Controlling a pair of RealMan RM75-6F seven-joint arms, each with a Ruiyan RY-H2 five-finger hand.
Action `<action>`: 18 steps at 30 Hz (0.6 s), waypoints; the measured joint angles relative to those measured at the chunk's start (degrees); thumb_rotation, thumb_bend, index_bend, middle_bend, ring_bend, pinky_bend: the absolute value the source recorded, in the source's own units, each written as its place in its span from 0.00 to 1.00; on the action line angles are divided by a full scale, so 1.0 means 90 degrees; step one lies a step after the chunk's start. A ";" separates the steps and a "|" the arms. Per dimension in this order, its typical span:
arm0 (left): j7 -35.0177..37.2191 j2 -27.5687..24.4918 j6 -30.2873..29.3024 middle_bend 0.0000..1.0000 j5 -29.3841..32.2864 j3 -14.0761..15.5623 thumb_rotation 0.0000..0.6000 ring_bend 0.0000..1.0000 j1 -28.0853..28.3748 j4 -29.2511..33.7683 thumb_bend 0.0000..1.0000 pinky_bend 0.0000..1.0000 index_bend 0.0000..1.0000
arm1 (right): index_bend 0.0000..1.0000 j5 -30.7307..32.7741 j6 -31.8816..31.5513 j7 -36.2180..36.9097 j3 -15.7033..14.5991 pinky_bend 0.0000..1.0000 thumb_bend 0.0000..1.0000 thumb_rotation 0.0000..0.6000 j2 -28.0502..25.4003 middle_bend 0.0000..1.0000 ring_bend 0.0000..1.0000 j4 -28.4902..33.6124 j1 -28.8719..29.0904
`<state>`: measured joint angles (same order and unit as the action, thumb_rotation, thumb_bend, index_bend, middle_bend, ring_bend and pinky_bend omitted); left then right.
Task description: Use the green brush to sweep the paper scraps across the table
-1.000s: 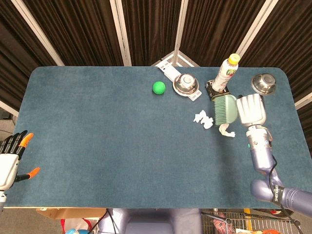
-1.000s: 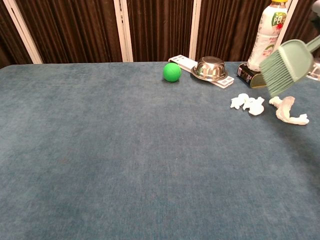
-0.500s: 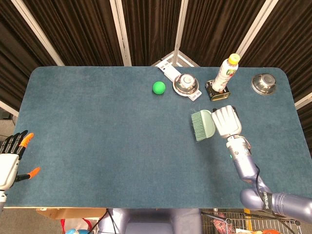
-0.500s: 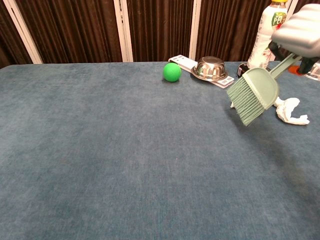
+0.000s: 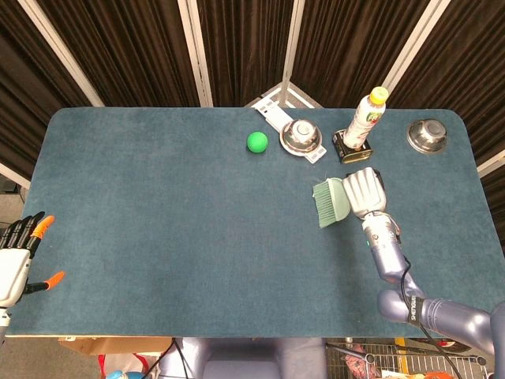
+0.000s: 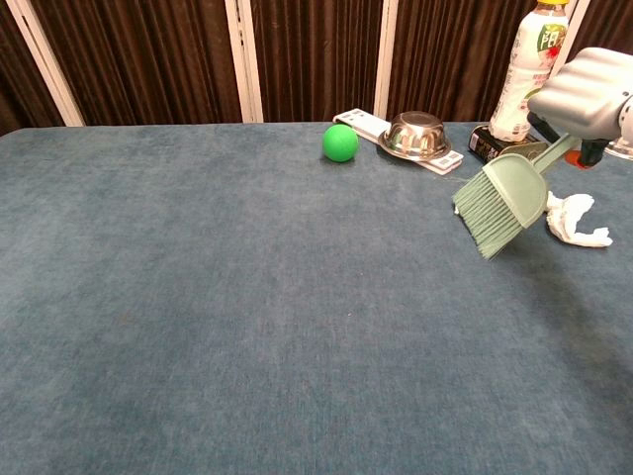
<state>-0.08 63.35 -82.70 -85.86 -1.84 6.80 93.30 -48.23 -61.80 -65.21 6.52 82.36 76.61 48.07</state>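
My right hand holds the handle of the green brush, whose bristles point left and down over the right half of the blue table. A white paper scrap lies on the cloth just right of the brush head in the chest view. In the head view the brush and hand cover the scraps. My left hand rests open off the table's left edge, fingers spread, holding nothing.
A green ball, a steel bowl on a white card, a bottle on a dark tin and a second bowl stand along the far edge.
Over the second my right hand swung the brush left, from beside the bottle across the scraps. In the last half second it edged slightly down. The left hand stayed still.
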 measured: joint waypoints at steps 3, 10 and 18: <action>-0.0011 -0.0002 0.0004 0.00 0.0012 0.0002 1.00 0.00 -0.0003 0.0005 0.00 0.00 0.00 | 0.77 0.0097 -0.0008 -0.0020 -0.0005 0.88 0.62 1.00 0.0042 0.93 0.95 -0.0281 -0.0014; 0.0002 -0.0016 -0.0059 0.00 -0.0015 0.0006 1.00 0.00 -0.0029 0.0015 0.00 0.00 0.00 | 0.77 0.0387 -0.0262 -0.0150 0.0026 0.88 0.62 1.00 -0.0200 0.93 0.95 -0.0587 -0.0180; -0.0028 -0.0006 -0.0117 0.00 -0.0056 0.0018 1.00 0.00 -0.0054 0.0009 0.00 0.00 0.00 | 0.77 0.0378 -0.0606 -0.0119 -0.0022 0.88 0.62 1.00 -0.0718 0.93 0.95 -0.0259 -0.0459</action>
<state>-0.33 63.29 -83.75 -86.36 -1.69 6.31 93.38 -44.82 -67.26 -66.28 6.32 75.90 74.27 43.93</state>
